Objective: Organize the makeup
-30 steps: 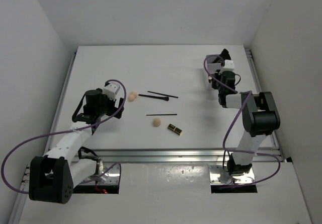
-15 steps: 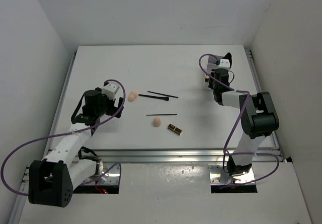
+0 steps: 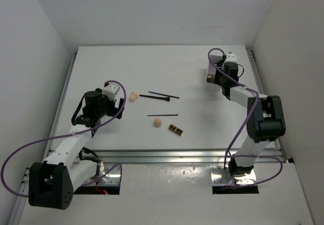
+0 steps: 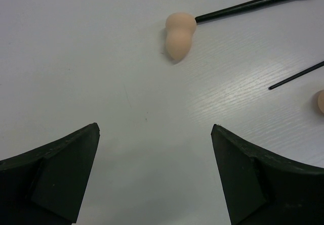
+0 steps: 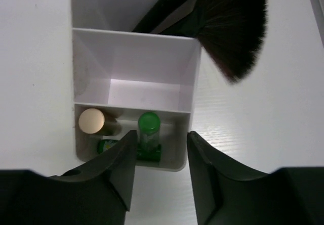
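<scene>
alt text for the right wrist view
A translucent white box seen from above, its near compartment holding a green tube and a cream-capped tube, the compartment behind it empty. A black fluffy brush head splays over the far right rim, and the right gripper, open, frames the near end.

robot lab cell, bare white walls (image 3: 152, 12)

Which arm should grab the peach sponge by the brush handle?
Left. The left end effector, open, faces the sponge close by; the right end effector hovers over the box, far off.
</scene>
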Robot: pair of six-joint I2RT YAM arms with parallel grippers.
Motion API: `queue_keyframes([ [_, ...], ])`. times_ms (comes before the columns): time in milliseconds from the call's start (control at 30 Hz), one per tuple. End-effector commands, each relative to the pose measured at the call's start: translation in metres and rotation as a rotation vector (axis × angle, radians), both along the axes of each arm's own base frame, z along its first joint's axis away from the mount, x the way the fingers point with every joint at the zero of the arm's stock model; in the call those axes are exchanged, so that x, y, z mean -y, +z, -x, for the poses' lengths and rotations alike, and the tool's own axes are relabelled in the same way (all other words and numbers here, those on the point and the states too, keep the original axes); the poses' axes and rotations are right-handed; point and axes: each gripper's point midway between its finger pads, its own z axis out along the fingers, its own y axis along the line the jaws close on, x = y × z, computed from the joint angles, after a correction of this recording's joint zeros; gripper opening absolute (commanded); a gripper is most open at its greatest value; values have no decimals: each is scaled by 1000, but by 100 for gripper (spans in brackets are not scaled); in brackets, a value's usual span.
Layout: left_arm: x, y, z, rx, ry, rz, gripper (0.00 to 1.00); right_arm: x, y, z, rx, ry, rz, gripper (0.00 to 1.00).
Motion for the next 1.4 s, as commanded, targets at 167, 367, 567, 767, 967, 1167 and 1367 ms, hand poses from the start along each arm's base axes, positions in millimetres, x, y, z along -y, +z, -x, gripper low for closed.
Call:
queue_keyframes([
  [167,-2,9,-3,53,6,9,99,7,33,-12,6,11,-57,36],
  [367,-2,9,-3,53,6,9,99,17,18,-14,-47,1,-81,35],
  [567,-2,7,-1,43,6,8,99,23,6,-14,-82,-30,-68,32],
  [767,-2,7,-1,43,6,8,99,32,4,-8,-92,-55,-25,31],
  [967,-2,11,-3,53,6,9,99,25,-17,-13,-139,-2,-82,31],
  [1167,-3,10,-2,46,2,0,99,20,-23,-23,-149,57,-68,7],
  [1367,-3,10,-2,46,2,0,99,25,-14,-30,-141,87,-10,0],
])
